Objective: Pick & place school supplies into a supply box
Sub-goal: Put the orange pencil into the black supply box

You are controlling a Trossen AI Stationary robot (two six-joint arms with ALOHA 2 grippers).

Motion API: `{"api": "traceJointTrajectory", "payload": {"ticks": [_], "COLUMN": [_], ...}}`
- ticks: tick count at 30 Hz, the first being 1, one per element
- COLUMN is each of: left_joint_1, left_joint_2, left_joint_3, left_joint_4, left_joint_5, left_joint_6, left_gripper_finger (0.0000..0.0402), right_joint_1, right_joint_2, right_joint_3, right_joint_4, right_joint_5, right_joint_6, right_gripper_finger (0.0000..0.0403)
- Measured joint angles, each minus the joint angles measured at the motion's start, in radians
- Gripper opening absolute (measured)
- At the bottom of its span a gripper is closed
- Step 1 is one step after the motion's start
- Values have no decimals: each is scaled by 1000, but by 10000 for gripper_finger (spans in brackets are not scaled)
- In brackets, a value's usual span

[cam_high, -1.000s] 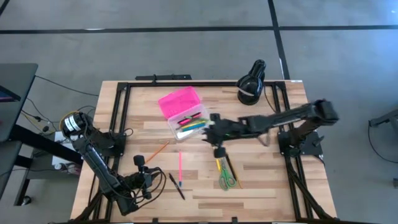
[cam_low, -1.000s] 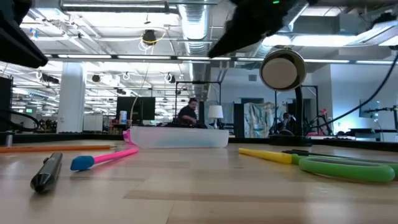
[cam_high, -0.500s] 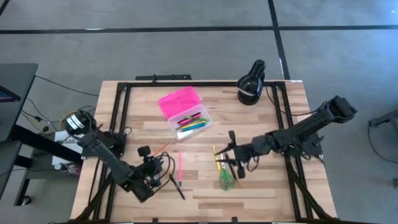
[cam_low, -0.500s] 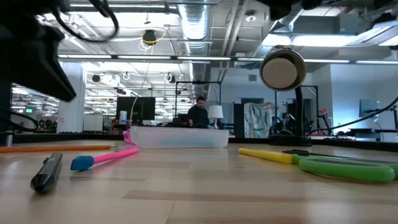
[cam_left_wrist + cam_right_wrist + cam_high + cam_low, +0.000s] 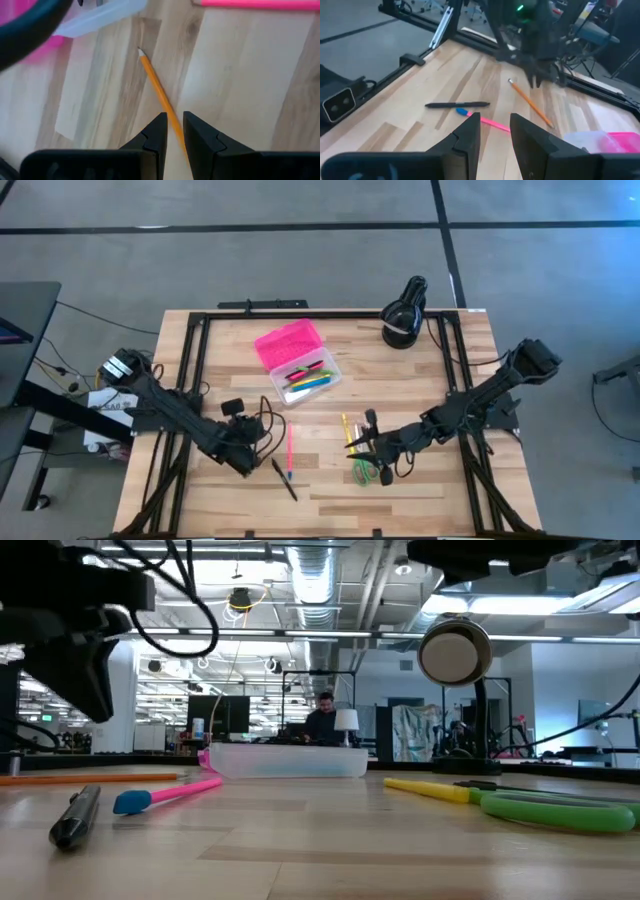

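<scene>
Low view: pale wood table, ducted hall behind; both grippers' jaws narrowly parted, empty.

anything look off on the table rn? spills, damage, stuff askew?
Nothing stands out. The supply box sits open, pink lid back, a few pens inside. An orange pencil, pink pen, black pen, yellow marker and green scissors lie loose on the table, simply not yet packed. No spill or damage visible.
</scene>
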Motion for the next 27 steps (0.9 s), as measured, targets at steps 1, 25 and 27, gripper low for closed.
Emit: {"api": "traceJointTrajectory", "payload": {"ticks": [1, 25, 27], "left_joint_1": [6, 112, 112], "left_joint_2": [-25, -423, -423], "left_joint_3": [-3, -394, -394], "left_joint_4": [-5, 354, 357], "left_joint_5": [0, 130, 112], "left_joint_6": [13, 10, 17], "left_gripper_finger": [57, 59, 65], "right_joint_1": [0, 6, 6], "right_joint_2": [13, 49, 49], "right_joint_3": [0, 1, 1], "right_joint_4": [11, 53, 53], "right_joint_5": [0, 0, 0], "right_joint_6": [0, -29, -29], "right_gripper_finger": [101, 101, 101]}}
